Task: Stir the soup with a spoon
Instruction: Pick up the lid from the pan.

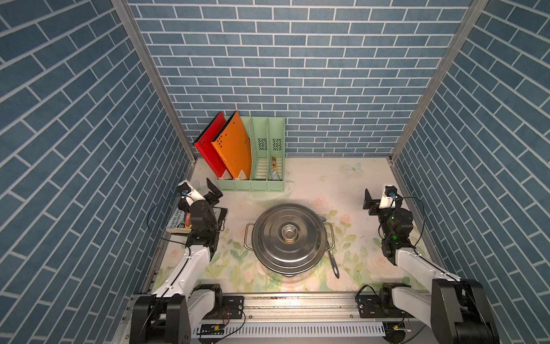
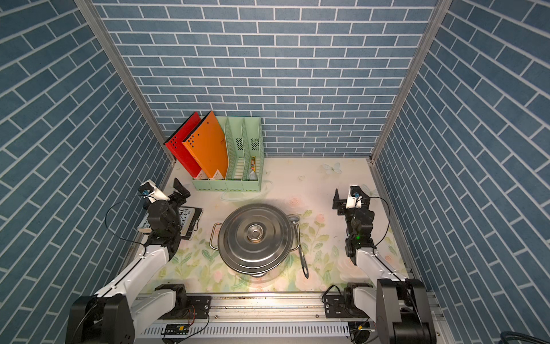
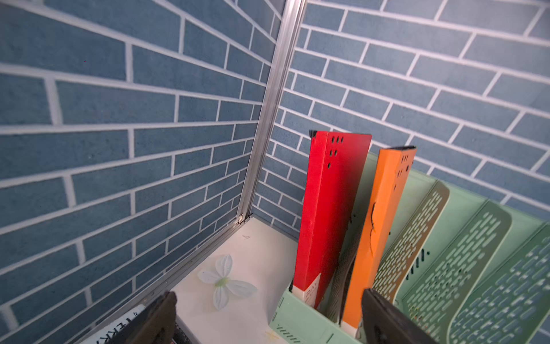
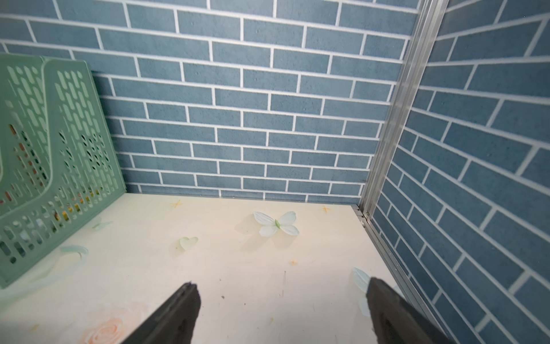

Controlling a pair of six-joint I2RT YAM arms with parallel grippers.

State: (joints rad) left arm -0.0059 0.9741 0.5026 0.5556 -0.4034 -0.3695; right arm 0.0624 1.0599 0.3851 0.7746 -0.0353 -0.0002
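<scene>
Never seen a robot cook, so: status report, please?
Left gripper open, right gripper open, both empty. Spoon lying beside pot, untouched. Lid covers pot, in the way.

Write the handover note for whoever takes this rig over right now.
Left tool: open, empty, raised near the file organizer, away from the pot.
Right tool: open, empty, over bare table on its own side.
Spoon: lying beside the pot on the right arm's side, handle tip toward the arm bases.
Lid: on the pot, so its contents are hidden.
Done: nothing yet.
To do: take off the lid, pick up the spoon, stir.
</scene>
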